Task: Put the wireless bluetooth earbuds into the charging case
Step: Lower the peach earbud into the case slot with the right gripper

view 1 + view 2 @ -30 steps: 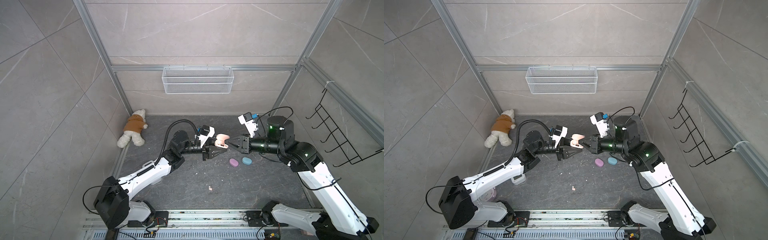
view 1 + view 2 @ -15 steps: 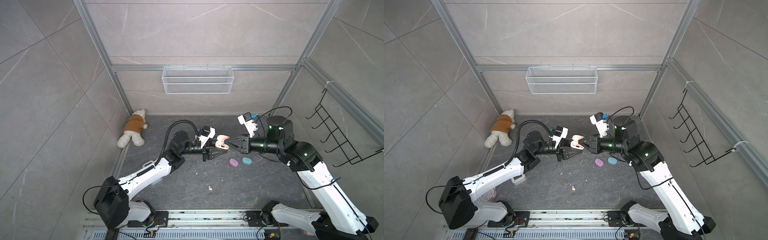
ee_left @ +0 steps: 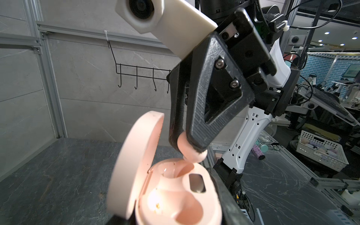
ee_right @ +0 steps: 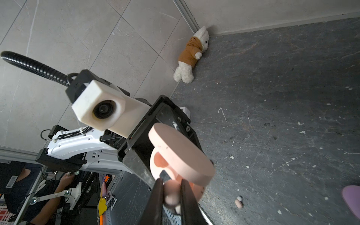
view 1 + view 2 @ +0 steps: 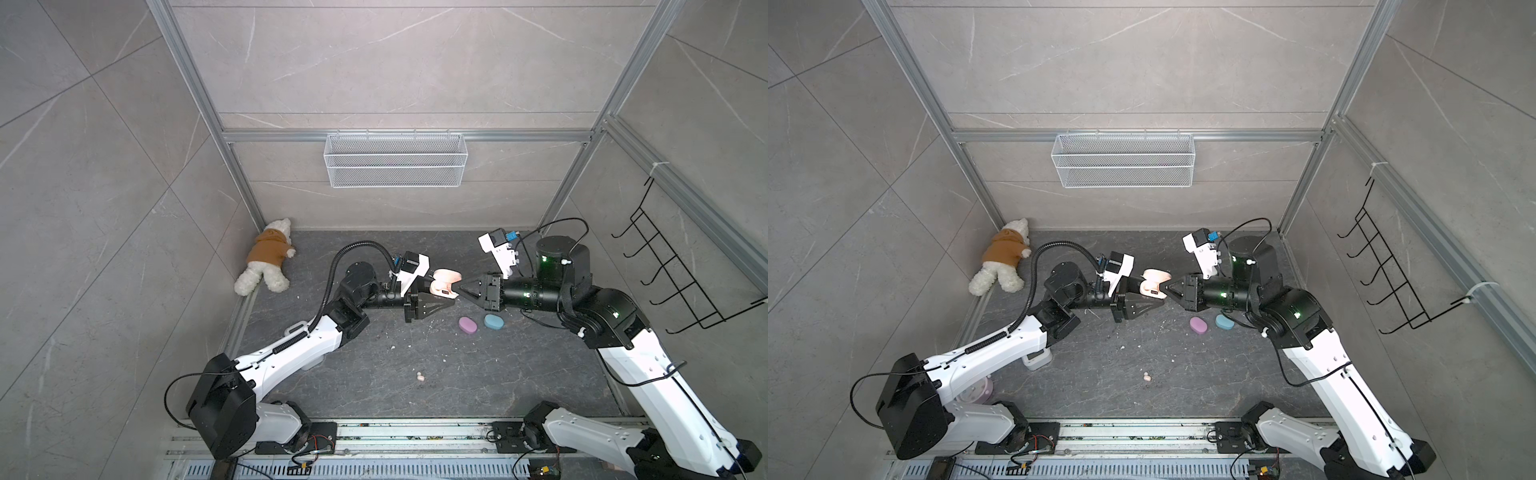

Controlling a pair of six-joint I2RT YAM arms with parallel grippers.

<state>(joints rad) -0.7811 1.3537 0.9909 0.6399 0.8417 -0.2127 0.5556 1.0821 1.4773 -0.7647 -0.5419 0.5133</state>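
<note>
My left gripper (image 5: 439, 291) (image 3: 171, 214) is shut on the peach charging case (image 5: 446, 279) (image 5: 1154, 280) (image 3: 175, 194), held above the floor with its lid (image 3: 136, 155) (image 4: 179, 153) swung open. Both sockets in the case look empty. My right gripper (image 5: 459, 288) (image 5: 1167, 287) (image 4: 172, 192) is shut on a peach earbud (image 3: 191, 152) (image 4: 171, 191), whose tip hangs just over the rim of the far socket. A second peach earbud (image 5: 420, 377) (image 5: 1147, 377) (image 4: 238, 202) lies on the dark floor nearer the front.
A lilac oval case (image 5: 467, 325) (image 5: 1198, 325) and a blue one (image 5: 493, 321) (image 5: 1224, 321) lie shut on the floor under the right arm. A teddy bear (image 5: 266, 262) lies in the back left corner. A wire basket (image 5: 395, 160) and a hook rack (image 5: 681, 274) hang on the walls.
Almost nothing: the right gripper has crept slightly to the right and toward the front with the earbud. Both grips are unchanged.
</note>
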